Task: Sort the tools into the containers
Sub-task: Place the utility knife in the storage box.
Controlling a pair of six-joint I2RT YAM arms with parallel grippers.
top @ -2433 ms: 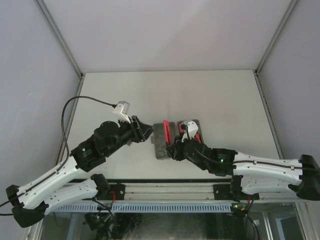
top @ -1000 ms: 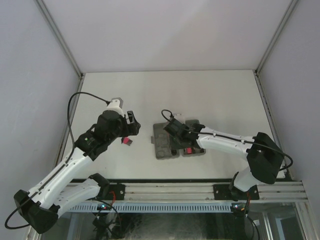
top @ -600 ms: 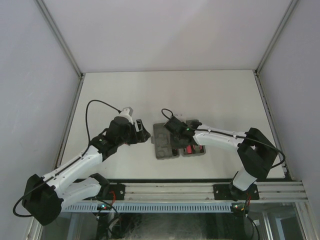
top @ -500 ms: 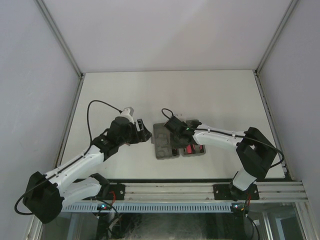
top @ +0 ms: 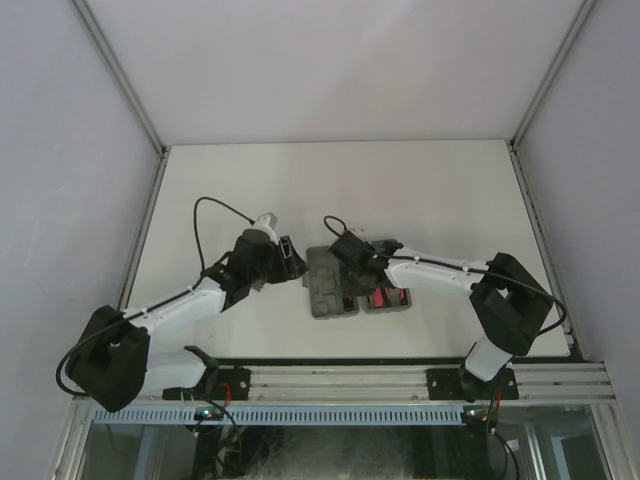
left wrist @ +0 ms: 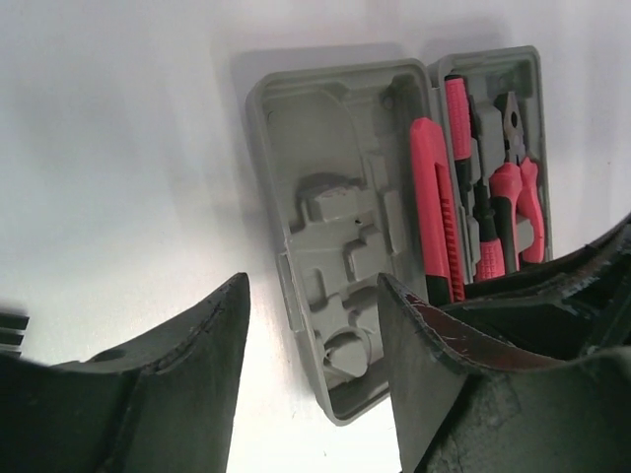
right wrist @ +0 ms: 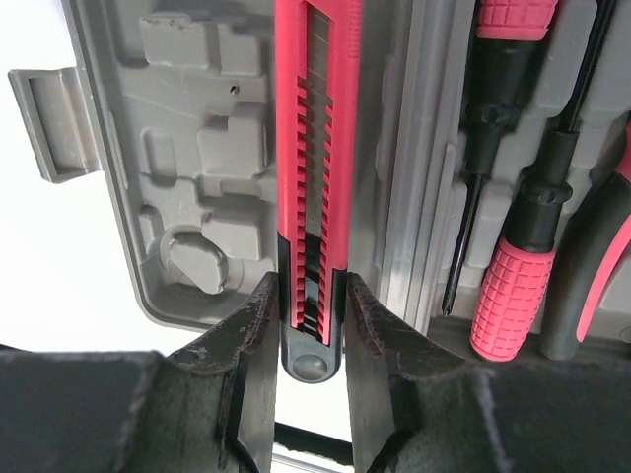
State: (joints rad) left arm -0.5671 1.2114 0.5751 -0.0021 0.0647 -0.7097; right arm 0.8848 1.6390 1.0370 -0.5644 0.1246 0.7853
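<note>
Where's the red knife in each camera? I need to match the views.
Top external: knife, a thin strip on the right edge of the tray with empty recesses, just below right gripper.
Left wrist: knife, right of centre.
Right wrist: knife, centre, clamped between the fingers.
Landmark: that tray, left of the knife in all three.

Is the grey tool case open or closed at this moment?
Open. The case lies spread flat, both halves hollow side up; the knife, screwdrivers and pliers show inside.
</note>
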